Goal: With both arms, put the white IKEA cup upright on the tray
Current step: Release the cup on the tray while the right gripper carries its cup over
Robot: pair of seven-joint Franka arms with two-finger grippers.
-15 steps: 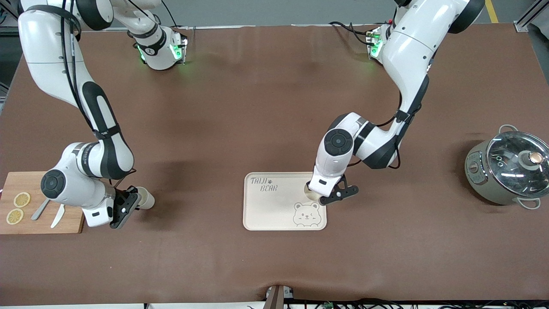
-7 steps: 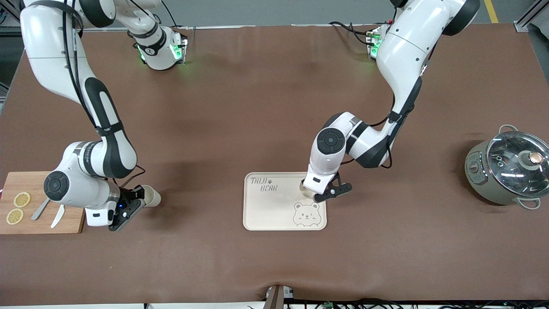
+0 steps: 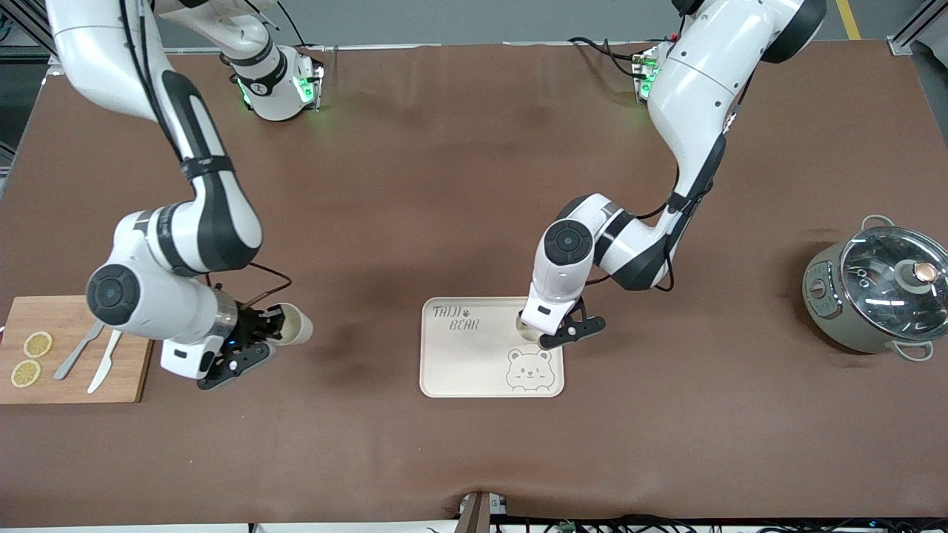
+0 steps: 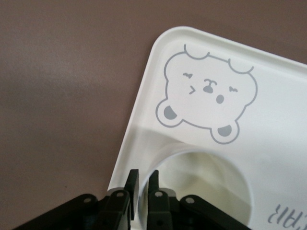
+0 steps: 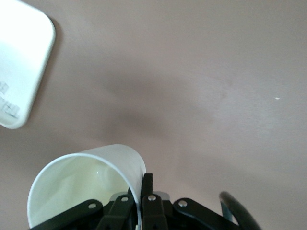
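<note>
The cream tray (image 3: 474, 363) with "TAIJI BEAR" lettering lies mid-table, and it also shows in the left wrist view (image 4: 278, 120). A white cup (image 3: 525, 332) stands upright on the tray's corner above the bear drawing. My left gripper (image 3: 535, 332) is slightly open and opening around this cup's rim wall (image 4: 201, 182), one finger inside and one outside. My right gripper (image 3: 274, 326) is shut on the rim of a second white cup (image 3: 296, 326), held tilted over bare table between the cutting board and the tray. The right wrist view shows that cup (image 5: 81, 187) and a tray corner (image 5: 21, 62).
A wooden cutting board (image 3: 44, 377) with lemon slices (image 3: 37, 344), a knife (image 3: 100, 363) and another utensil lies at the right arm's end. A grey-green pot with a glass lid (image 3: 878, 289) stands at the left arm's end.
My right arm has risen and carried its cup away from the cutting board toward the tray. My left gripper has shifted slightly over the tray, still around its cup's rim.
</note>
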